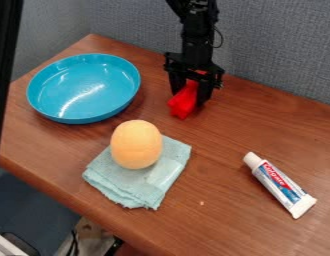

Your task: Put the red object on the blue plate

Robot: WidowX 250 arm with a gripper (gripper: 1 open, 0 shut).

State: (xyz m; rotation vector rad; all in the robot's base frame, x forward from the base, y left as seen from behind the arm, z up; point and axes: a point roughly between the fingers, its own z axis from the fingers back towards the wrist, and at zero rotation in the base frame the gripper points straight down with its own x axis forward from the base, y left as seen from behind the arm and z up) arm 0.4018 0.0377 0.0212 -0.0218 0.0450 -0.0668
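The red object (185,102) is a small red block on the brown table, right of the blue plate (82,86). My gripper (192,90) points straight down over the block's far end, one dark finger on each side of it. The jaws stand apart around the block. I cannot tell whether the pads touch it. The block rests on the table. The round turquoise plate sits at the left with nothing in it.
An orange ball (136,143) rests on a light teal cloth (138,172) near the front edge. A white toothpaste tube (280,184) lies at the front right. A dark strip (4,80) covers the picture's left edge.
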